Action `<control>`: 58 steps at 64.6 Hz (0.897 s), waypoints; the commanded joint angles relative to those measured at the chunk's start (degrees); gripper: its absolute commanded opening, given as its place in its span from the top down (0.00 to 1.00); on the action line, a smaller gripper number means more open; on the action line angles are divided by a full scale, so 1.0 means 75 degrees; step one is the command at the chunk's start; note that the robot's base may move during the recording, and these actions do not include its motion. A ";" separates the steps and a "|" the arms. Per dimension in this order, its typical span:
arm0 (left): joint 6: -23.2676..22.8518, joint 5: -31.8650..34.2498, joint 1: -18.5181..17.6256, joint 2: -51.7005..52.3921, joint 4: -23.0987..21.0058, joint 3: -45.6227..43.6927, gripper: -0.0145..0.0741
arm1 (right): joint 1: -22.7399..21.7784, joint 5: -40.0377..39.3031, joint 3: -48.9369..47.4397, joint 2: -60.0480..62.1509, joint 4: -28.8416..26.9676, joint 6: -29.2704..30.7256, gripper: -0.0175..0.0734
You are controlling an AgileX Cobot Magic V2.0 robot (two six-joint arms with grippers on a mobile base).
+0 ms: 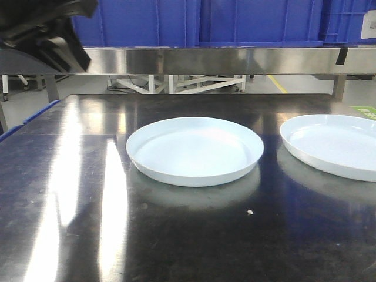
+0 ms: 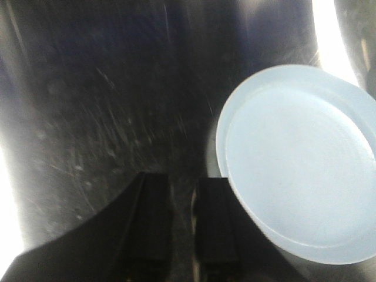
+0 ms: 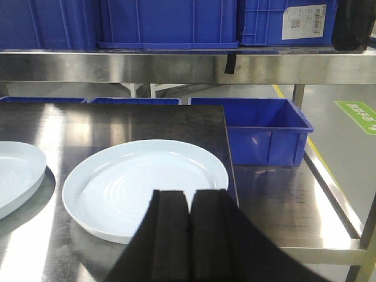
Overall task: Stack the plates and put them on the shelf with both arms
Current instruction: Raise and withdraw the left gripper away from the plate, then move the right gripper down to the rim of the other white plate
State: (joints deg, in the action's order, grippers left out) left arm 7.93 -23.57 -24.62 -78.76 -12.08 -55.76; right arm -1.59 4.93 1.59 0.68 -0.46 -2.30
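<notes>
Both plates lie flat on the steel table (image 1: 70,194), apart and not yet stacked. In the front view the left plate (image 1: 194,150) is at table centre and the right plate (image 1: 332,144) is at its 3 o'clock, cut by the frame edge, with bare steel between them. The left gripper (image 2: 187,226) is held over the table with its fingers slightly parted and nothing between them. The left plate is at its 2 o'clock, near but untouched. The right gripper (image 3: 189,235) is pressed together and empty. The right plate is just beyond its tips at 11 o'clock, and contact cannot be confirmed. The left arm (image 1: 41,26) is seen raised at 10 o'clock in the front view. The steel shelf (image 1: 235,59) runs at 12 o'clock and is loaded with blue crates (image 1: 247,20); free room on it cannot be judged. The plates are judged stiff, glossy and slippery, probably brittle, and moderately heavy for a fingertip pinch. The low upturned rim is the only place to take hold, with one finger inside and one outside. Little clearance is expected under the edge on flat steel, so a skid across the table is likely if the rim is pushed sideways. Both jaws would have to be widened first. For the shelf lift, opposite rims at 3 and 9 o'clock are suggested, so that the stack is kept level and the upper plate cannot slide off.
</notes>
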 commanded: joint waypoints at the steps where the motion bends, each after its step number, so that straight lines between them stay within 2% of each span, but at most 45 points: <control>1: -0.0009 0.1606 -0.0193 0.1075 0.0213 0.0650 0.69 | -0.0038 -0.0657 0.0016 0.0136 0.0061 0.0023 0.75; 4: -0.0009 0.2091 -0.0191 0.1551 0.0213 0.1178 0.75 | -0.0038 -0.0657 0.0016 0.0136 0.0061 0.0023 0.75; 12: -0.0009 0.2940 -0.0191 0.2625 0.0213 0.2296 0.74 | -0.0038 -0.0657 0.0016 0.0136 0.0061 0.0023 0.75; 26: -0.0009 0.3544 -0.0191 0.4453 0.0991 0.3890 0.74 | -0.0038 -0.0657 0.0016 0.0136 0.0061 0.0023 0.75; 37: -0.0009 0.3777 -0.0091 0.6135 0.1042 0.4896 0.74 | -0.0038 -0.0657 0.0016 0.0136 0.0061 0.0023 0.75; 47: -0.0009 0.3777 0.0460 0.7356 0.1042 0.5391 0.74 | -0.0038 -0.0657 0.0016 0.0136 0.0061 0.0023 0.75; 58: -0.0009 0.3530 0.1385 0.8134 0.1042 0.5548 0.74 | -0.0038 -0.0657 0.0016 0.0136 0.0061 0.0023 0.75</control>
State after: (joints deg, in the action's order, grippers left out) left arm 8.02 -0.69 -16.75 -18.89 -4.34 -12.65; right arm -1.59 4.93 1.59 0.68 -0.46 -2.30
